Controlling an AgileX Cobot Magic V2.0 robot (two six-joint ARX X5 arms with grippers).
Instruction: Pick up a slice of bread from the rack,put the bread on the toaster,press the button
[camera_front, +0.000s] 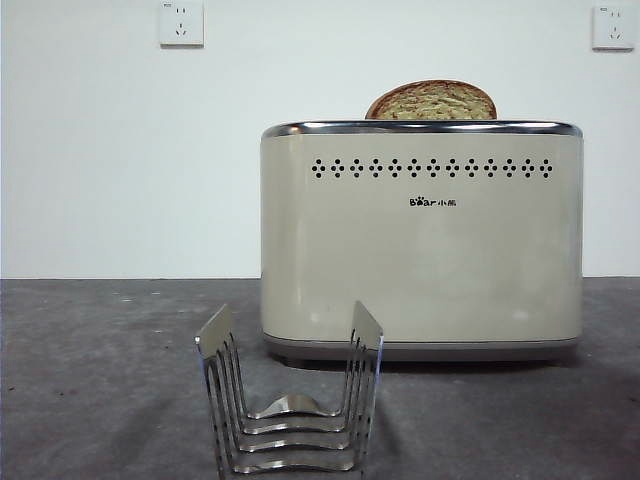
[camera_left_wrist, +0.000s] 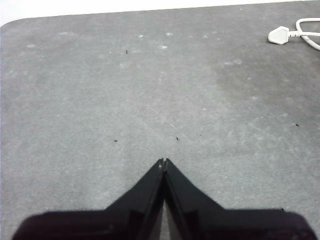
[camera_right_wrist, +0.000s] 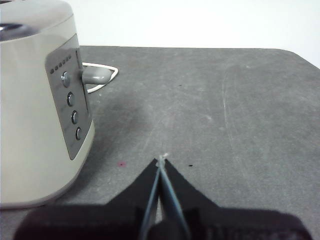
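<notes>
Front view: I see the toaster (camera_front: 420, 240) large & centred on the grey table (camera_front: 90, 360), w/ the slice of bread (camera_front: 432, 101) poking out of its top slot. Neither arm shows here.
Bread look: domed top, dark brown crust, speckled tan-green face; only the upper part is visible above the chrome rim.
Toaster look: boxy, cream, row of small black holes, "Bear" logo on the face.
Rack: the rack (camera_front: 290, 405) stands in front of the toaster, nearer the camera, shiny steel slats, no bread in it.
Wall: two white sockets (camera_front: 181, 22) high up, seen in the front view only.
Left wrist view only: left gripper (camera_left_wrist: 163, 161) over bare table, jaws pressed together at the tips, holding nothing. A white plug (camera_left_wrist: 279, 35) & cord lie at the far edge.
Right wrist view only: right gripper (camera_right_wrist: 161, 160) w/ jaws pressed together, empty, beside the toaster's end. This view shows what the front can't: a grey control panel (camera_right_wrist: 70, 100) w/ round buttons & a grey lever (camera_right_wrist: 95, 75).
</notes>
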